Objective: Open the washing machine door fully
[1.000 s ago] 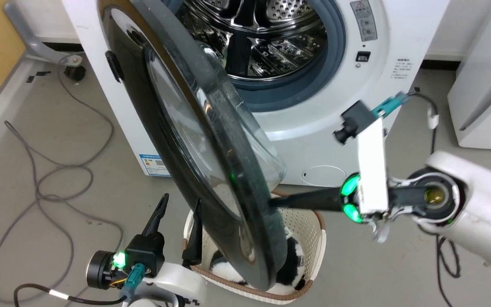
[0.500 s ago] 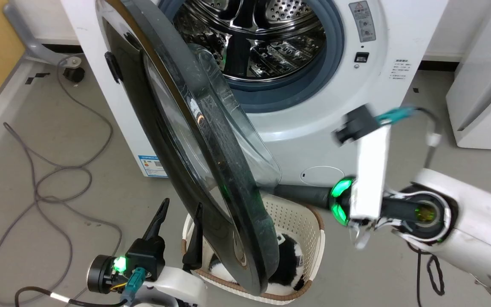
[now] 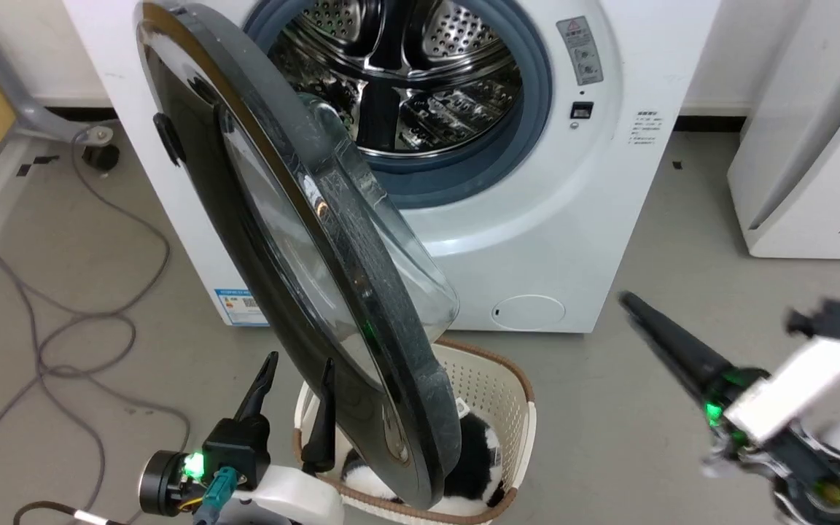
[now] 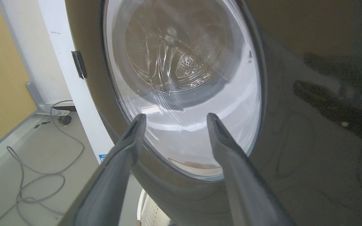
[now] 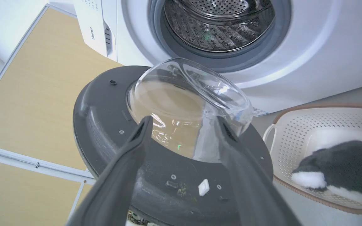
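Black glossy washing machine door [image 3: 296, 248] stands partway open, swung out from the white washing machine [image 3: 573, 219], steel drum on show. Left gripper [image 4: 175, 116] sits by the door's outer glass, fingers spread wide, holding nothing. Right gripper [image 5: 183, 121] faces the inner side, well clear, also wide apart and empty.

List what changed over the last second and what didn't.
The right gripper drew back from the inner rim of the washing machine door, toward the head view's lower right, and its jaws opened; it holds nothing. Unchanged: the door is about as far ajar, and the left gripper is open by its outer face. The head camera itself shifted.
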{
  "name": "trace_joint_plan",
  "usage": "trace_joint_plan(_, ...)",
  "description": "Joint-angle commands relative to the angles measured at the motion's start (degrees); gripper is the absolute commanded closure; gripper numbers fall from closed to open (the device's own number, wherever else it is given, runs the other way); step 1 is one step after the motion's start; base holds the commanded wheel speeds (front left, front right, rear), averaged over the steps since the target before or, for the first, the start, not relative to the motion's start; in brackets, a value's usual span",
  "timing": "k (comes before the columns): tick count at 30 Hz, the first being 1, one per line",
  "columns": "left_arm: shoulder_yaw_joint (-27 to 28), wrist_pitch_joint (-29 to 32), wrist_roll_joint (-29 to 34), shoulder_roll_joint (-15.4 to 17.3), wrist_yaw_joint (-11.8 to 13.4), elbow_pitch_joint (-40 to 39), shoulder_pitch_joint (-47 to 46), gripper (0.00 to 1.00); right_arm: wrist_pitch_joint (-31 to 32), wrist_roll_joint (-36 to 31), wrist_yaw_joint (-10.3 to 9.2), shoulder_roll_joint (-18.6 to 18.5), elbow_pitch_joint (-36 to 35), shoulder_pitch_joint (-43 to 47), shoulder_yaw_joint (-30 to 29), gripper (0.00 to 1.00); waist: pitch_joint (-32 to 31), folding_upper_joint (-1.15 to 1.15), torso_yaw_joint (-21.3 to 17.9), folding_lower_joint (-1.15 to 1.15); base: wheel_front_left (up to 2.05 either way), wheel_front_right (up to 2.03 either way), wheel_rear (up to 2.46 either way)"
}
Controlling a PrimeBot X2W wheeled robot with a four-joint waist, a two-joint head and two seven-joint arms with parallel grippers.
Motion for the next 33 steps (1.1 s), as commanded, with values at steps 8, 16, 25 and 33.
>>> trace_joint_plan(8,0.89,0.71,-1.45,1.08,0.68,-1.06,2.23,0.0,-0.51,-21.36,0.31,7.68,18.12,17.75,-25.96,0.0,-1.58,0.0,-1.61,0.0,0.0,0.0,0.0)
trace_joint_plan(16,1.38,1.27,-2.33,1.62,1.15,-2.28,2.89,0.0,-0.53,-64.6,0.31,23.93,19.61,27.68,-54.5,0.0,-1.88,0.0,-2.13,0.0,0.0,0.0,0.0)
trace_joint_plan(25,1.37,1.36,-2.75,2.01,1.65,-2.65,2.32,0.0,11.98,-100.7,0.31,41.89,-8.71,37.51,-64.16,0.0,-1.16,0.0,-1.23,0.0,0.0,0.0,0.0)
trace_joint_plan(33,1.15,1.36,-2.95,2.37,1.83,-2.3,2.01,0.0,17.04,-109.27,0.31,42.34,-12.86,42.01,-61.59,0.0,-0.92,0.0,-1.17,0.0,0.0,0.0,0.0)
